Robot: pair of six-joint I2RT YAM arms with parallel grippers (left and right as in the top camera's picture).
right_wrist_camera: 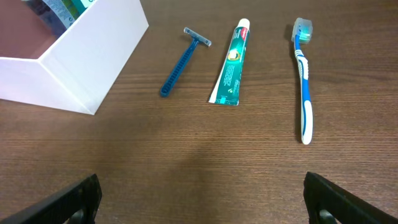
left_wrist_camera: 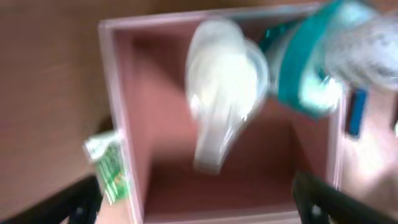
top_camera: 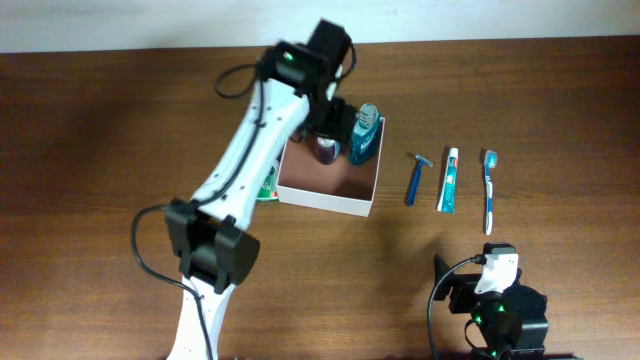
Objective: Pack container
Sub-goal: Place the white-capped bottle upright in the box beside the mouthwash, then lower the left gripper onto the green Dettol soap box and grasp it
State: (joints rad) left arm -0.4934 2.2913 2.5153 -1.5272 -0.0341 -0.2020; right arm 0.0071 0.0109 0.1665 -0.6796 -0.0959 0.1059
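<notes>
**Brown table, white box partly filled, both hands empty**

Dark brown wood grain runs across the whole table (top_camera: 100, 150). The long white left arm (top_camera: 235, 170) reaches over it from the near edge. Its black hand (top_camera: 325, 125) hangs over the far left corner of the container (top_camera: 325, 200). In the blurred left wrist view the fingers (left_wrist_camera: 81, 199) stand wide apart and grip nothing.

The container is a square, shallow, open-top box with white outer walls and a reddish-brown inside. It sits near the middle of the table, just left of a row of loose toiletries. A teal mouthwash bottle with a clear cap (top_camera: 365, 140) stands in its far right corner. Close beside that, under the left hand, is a smaller bottle with a clear top (top_camera: 326, 150), too blurred to describe more closely.

The right hand (right_wrist_camera: 202, 186) waits at the near right edge, spread wide over bare wood.

To the right of the box lie three things. The blue and white toothbrush (top_camera: 489, 190) is farthest out, the green and white toothpaste tube (top_camera: 449, 180) is in the middle, and the blue disposable razor (top_camera: 414, 180) is nearest the box. A small green packet (top_camera: 268, 188) lies against the box's left wall, outside it.
</notes>
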